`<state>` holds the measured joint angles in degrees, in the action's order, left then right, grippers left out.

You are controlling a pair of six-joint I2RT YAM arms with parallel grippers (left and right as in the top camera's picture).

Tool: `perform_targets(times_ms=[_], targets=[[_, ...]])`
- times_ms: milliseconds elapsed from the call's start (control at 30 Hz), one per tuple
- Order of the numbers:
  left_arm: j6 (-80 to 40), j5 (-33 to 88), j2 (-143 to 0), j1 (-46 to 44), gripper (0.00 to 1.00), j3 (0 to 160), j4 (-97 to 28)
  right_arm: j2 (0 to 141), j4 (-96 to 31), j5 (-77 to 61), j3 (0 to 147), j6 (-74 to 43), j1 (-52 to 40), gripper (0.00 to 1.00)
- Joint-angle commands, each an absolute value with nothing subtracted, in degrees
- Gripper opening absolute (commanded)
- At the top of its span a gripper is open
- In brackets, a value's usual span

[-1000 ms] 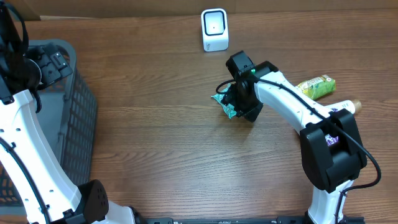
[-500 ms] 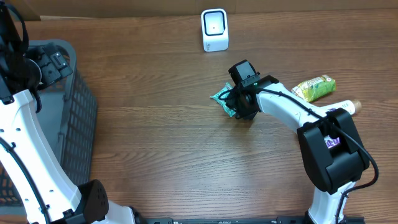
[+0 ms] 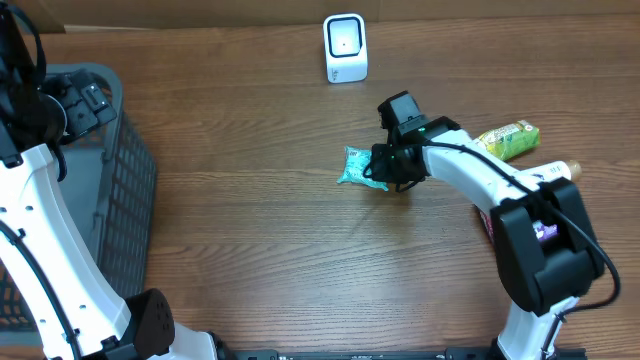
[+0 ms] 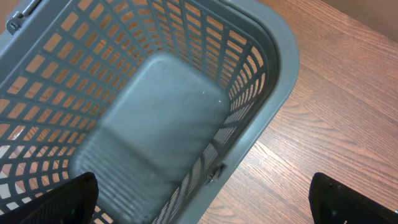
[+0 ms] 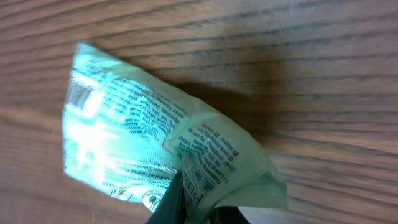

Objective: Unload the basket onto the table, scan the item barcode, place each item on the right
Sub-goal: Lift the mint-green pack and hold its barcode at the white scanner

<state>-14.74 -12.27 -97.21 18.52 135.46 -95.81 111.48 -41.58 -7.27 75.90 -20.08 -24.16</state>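
Right pincer [image 3: 386,172] — pinching one teal packet [image 3: 356,167]

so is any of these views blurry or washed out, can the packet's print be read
Right wrist view: the packet fills the frame but looks soft, and glare bleaches its left side, so little of the print reads. Left wrist view: the basket floor is blurred, its rim sharper. Overhead view: even light and sharp, but the packet is too small to read.

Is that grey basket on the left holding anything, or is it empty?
Empty, as far as shown: the left wrist view looks straight into the basket, and its floor is bare, though blurred.
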Motion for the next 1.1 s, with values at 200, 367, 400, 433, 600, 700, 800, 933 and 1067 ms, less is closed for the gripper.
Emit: perform_targets(times_ms=[200,367,400,433,600,700,800,933,1067], targets=[[-14.1,-12.6,-97.6,18.7,0.99,135.4,-95.7,99.1,-41.5,4.7,86.6,3.9,-22.9,0.04],[-14.1,-12.6,-97.6,18.7,0.99,135.4,-95.7,99.1,-28.2,35.1,87.8,16.1,-25.6,0.04],[-14.1,-12.6,-97.6,18.7,1.0,135.4,-95.7,99.2,-24.1,38.2,87.8,19.3,-26.0,0.04],[-14.1,-12.6,-97.6,18.7,1.0,135.4,-95.7,99.2,-20.1,40.0,87.8,22.7,-26.4,0.04],[-14.1,-12.6,-97.6,18.7,0.99,135.4,-95.7,101.8,-0.9,41.3,87.8,45.7,-26.9,0.04],[-14.1,-12.6,-97.6,18.7,1.0,135.4,-95.7,104.7,5.1,41.1,87.8,61.4,-27.1,0.04],[-14.1,-12.6,-97.6,18.7,1.0,135.4,-95.7,107.7,8.6,41.1,87.8,71.7,-27.5,0.04],[-14.1,-12.6,-97.6,18.7,1.0,135.4,-95.7,112.0,18.5,40.9,87.8,75.1,-27.7,0.04],[-14.1,-12.6,-97.6,18.7,1.0,135.4,-95.7,116.6,29.3,37.4,87.8,75.1,-27.7,0.04]])
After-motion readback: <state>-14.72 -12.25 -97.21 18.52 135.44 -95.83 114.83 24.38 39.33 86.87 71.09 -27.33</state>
